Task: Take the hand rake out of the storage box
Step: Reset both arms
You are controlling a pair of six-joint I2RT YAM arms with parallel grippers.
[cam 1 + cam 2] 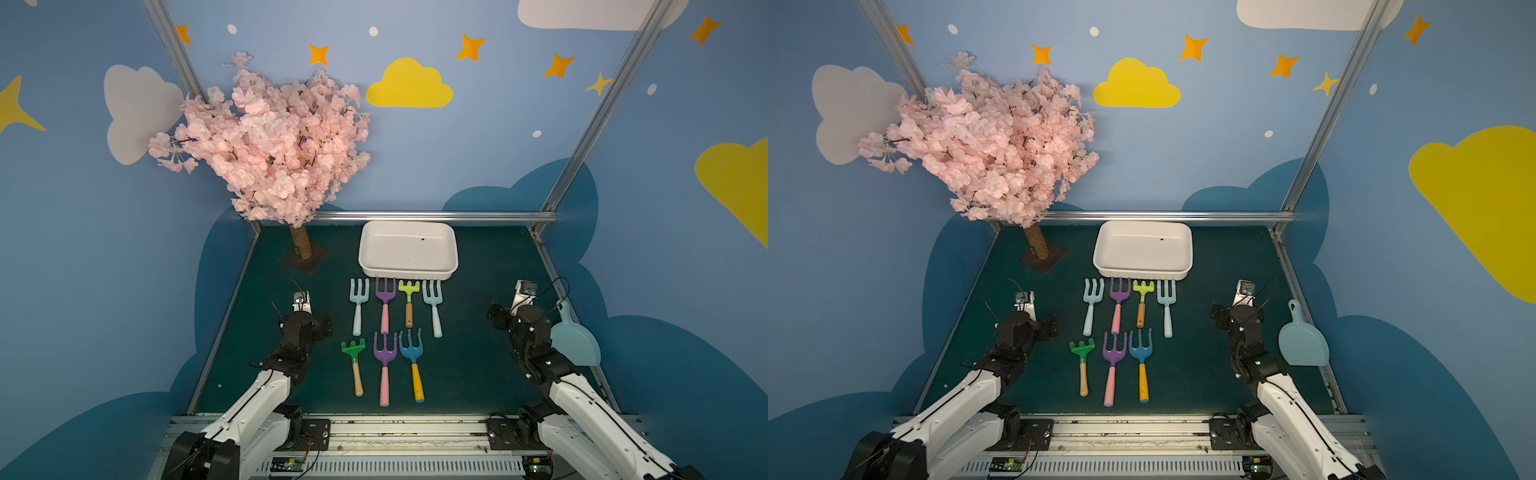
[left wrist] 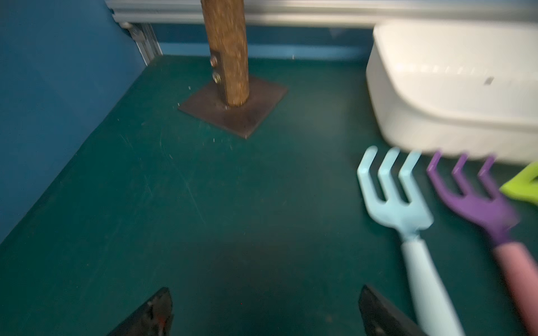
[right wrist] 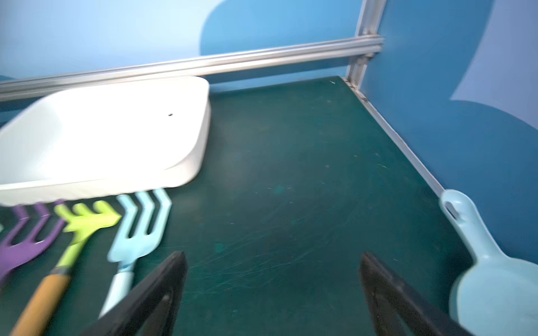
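Sitting at 12 o'clock on the worktop (image 1: 478,332), the storage box (image 1: 409,272) has seven hand rakes (image 1: 385,291) lying outside at its 6 o'clock; left end effector (image 2: 265,291) and right end effector (image 3: 273,257) gape wide, holding nothing.

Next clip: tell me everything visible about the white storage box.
The storage box is a shallow white rectangular tray, glossy and plastic-looking, with rounded corners and a rolled rim. It sits flat on the green table, back centre, close to the metal rail. It holds no rake, only a small dark speck. The back-row purple rake's tines reach its front edge; contact cannot be told.
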